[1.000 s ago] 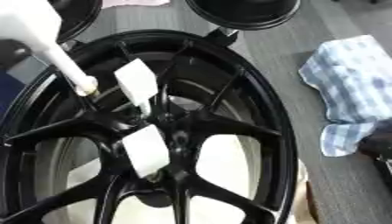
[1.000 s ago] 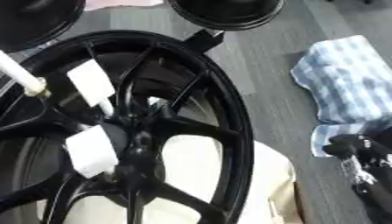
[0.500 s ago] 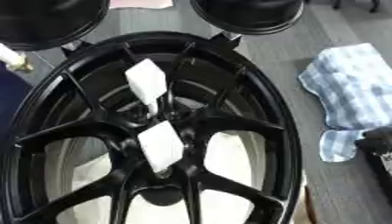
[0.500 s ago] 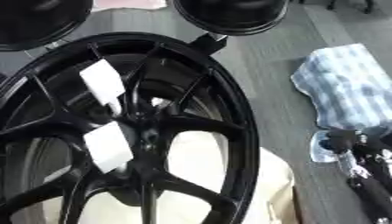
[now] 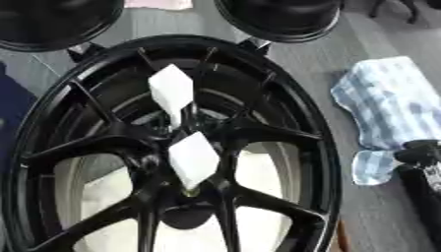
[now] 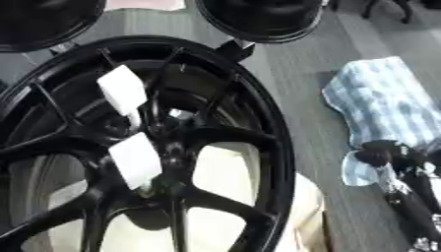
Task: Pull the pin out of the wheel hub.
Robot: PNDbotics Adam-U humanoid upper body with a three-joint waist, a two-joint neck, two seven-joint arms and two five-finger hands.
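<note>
While our right hand lies dark at the right edge, its fingers unreadable, two white cube-headed pins stand in the glossy black spoked wheel hub.

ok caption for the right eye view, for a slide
Black wheel hub with two white pins at its centre; right hand rests on a blue checked cloth beside it.

Two white pins and black spokes crowd the hub.
</note>
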